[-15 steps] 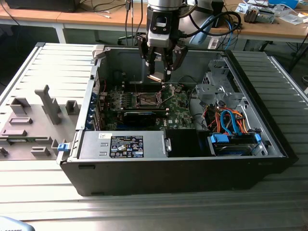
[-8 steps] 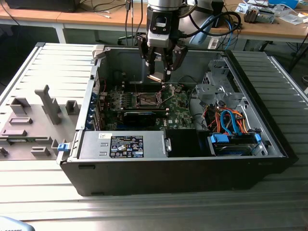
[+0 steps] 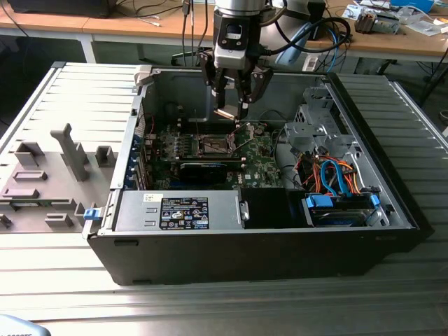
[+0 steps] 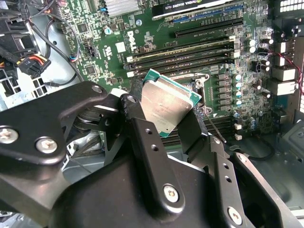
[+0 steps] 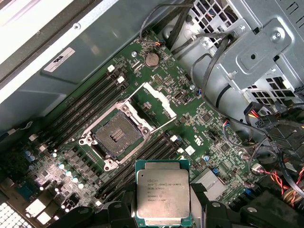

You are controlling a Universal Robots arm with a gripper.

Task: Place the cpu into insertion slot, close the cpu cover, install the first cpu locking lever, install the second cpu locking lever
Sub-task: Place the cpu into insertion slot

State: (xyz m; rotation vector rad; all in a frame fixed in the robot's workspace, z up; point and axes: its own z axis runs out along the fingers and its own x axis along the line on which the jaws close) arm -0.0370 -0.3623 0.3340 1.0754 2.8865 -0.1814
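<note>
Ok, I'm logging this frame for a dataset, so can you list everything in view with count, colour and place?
table: one, silvery, slatted, under the whole setup
computer case: one, black and grey, on the table
circuit board: one, green, inside the case
insertion slot: one, dark centre, silvery rim, empty, on the board
cpu cover: one, silvery, standing open beside the slot
cpu: one, silvery top, green edge, held over the board
power supply: one, grey, at the case's near wall
cables: several, orange and blue, case's end at the exterior view's right
fixture tray: one, grey, beside the case at the exterior view's left
gripper: one, black, fingers shut on the cpu
</note>
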